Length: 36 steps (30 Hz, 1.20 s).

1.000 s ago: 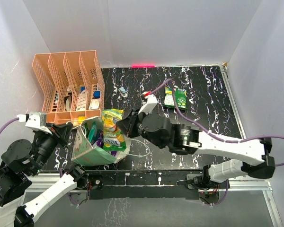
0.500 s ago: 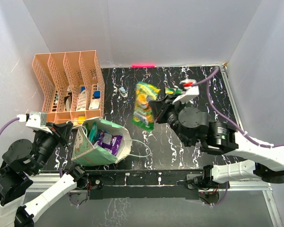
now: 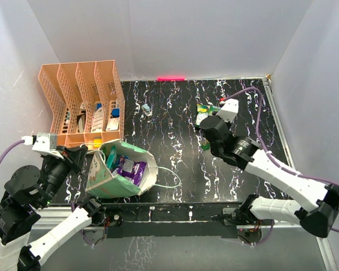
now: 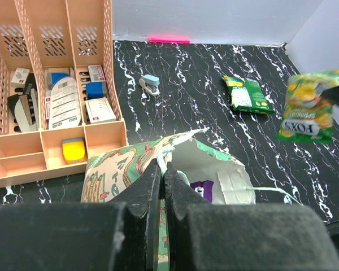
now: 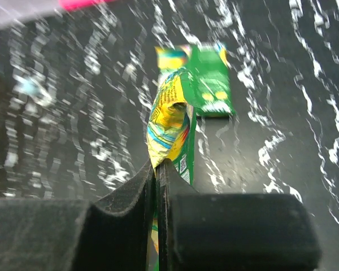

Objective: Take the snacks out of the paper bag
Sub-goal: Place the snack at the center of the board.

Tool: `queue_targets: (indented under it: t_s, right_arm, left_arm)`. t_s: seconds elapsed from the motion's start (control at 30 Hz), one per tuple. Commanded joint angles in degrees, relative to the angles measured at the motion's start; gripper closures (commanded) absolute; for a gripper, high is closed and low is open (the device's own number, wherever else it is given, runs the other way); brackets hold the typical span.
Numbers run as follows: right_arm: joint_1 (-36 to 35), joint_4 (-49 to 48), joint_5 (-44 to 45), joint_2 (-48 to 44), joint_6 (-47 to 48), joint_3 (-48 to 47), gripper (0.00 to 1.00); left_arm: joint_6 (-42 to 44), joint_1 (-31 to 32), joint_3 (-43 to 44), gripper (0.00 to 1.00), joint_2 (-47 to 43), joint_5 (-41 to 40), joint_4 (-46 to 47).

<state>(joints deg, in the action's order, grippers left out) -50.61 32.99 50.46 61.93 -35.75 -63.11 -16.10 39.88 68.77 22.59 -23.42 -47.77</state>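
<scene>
The paper bag (image 3: 104, 179) lies tilted with its mouth open, left of the table's middle. My left gripper (image 4: 162, 168) is shut on the bag's rim by a string handle, holding the mouth open. Inside the bag a purple snack packet (image 3: 131, 167) and a teal one (image 3: 112, 158) show. My right gripper (image 5: 157, 166) is shut on the top edge of a yellow-and-green snack packet (image 4: 306, 110), which hangs above the table at back right. Just beyond it a green snack packet (image 5: 210, 79) lies flat on the table.
An orange file rack (image 3: 82, 104) with small items in its slots stands at the back left, close behind the bag. A small pale stapler-like item (image 3: 147, 108) lies on the black marbled table. White walls close in three sides.
My right gripper lifted the yellow-and-green packet out of the bag and carried it right and back, to beside the green packet. The left gripper and the bag stayed put.
</scene>
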Motion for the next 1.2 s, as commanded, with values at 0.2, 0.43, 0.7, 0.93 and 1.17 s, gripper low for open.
queue_targets:
  t_s: [0.2, 0.43, 0.7, 0.93, 1.17]
  right_arm:
    - [22.54, -18.51, -30.51, 6.72, 1.02, 7.64, 0.93]
    - [36.43, -24.4, -58.77, 18.21, 6.79, -2.54, 0.93]
    - [50.32, -32.08, -86.36, 34.67, 6.44, -11.79, 0.93]
    - [56.82, -39.35, -97.73, 50.53, 2.86, -15.72, 0.93]
    - [59.88, -41.76, -102.56, 58.24, 2.8, -13.68, 0.93]
  left_arm:
    - [-0.23, 0.02, -0.54, 1.0, 1.12, -1.69, 1.84]
    - [0.23, 0.11, -0.47, 1.0, 1.49, -2.14, 2.07]
    - [0.52, 0.11, -2.02, 1.0, 1.18, -2.76, 2.45]
    - [0.18, 0.07, -2.65, 1.0, 1.94, -1.6, 3.06]
    - [-0.5, 0.11, -3.2, 1.0, 1.48, -1.04, 3.21]
